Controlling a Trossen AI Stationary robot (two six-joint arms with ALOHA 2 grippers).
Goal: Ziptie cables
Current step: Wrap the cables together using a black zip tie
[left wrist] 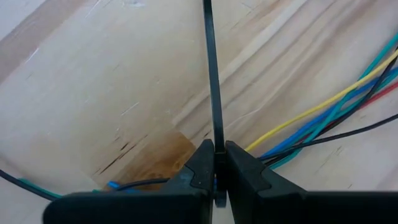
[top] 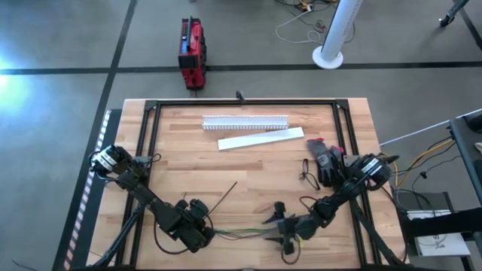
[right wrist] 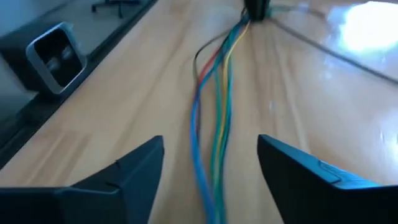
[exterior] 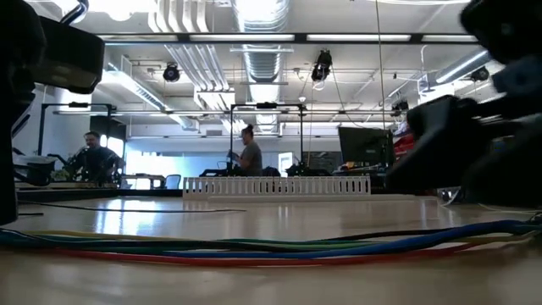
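Near the bench's front edge, my left gripper [left wrist: 219, 163] pinches the thin black plastic zip tie [left wrist: 211, 81] ready to thread; right gripper [right wrist: 210, 158] is spread, straddling the multicoloured cable bundle [right wrist: 214, 93] — not touching it, I'd judge.

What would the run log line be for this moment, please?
left pincer: shut on thin black plastic ziptie | right pincer: open, straddling bundle of coloured cables | light wooden table: cables not tied

No text, label or number is legible anywhere.
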